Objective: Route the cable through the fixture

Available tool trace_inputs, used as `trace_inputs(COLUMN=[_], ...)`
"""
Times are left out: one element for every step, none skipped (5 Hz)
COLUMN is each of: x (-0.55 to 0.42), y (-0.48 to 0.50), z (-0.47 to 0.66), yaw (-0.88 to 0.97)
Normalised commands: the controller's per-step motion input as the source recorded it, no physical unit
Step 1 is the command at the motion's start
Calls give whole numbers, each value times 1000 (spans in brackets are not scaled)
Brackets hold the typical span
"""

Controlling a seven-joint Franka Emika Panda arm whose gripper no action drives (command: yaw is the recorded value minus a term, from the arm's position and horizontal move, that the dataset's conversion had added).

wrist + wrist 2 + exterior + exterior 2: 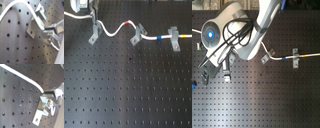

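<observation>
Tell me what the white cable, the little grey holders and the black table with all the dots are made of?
The cable looks like smooth white plastic or rubber: it curves softly and has red, blue and yellow bands. The holders look like bare metal, maybe aluminium: pale grey, flat-sided, with a dull shine. The table looks like matte black-coated metal, drilled with even rows of holes.

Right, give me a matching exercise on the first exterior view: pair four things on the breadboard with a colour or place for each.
Things:
1. band on the white cable between the first two clips
2. band beside the rightmost grey metal clip
3. perforated breadboard
4. leftmost grey metal clip

Descriptions:
A. black
B. red
C. yellow
D. nearest the first exterior view's left edge

Pairs: 1-B, 2-C, 3-A, 4-D
</observation>
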Motion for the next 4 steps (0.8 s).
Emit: trace_inputs(x=[43,61,97,112], y=[92,110,97,117], z=[-270,-318,39,466], yaw=[163,154,0,0])
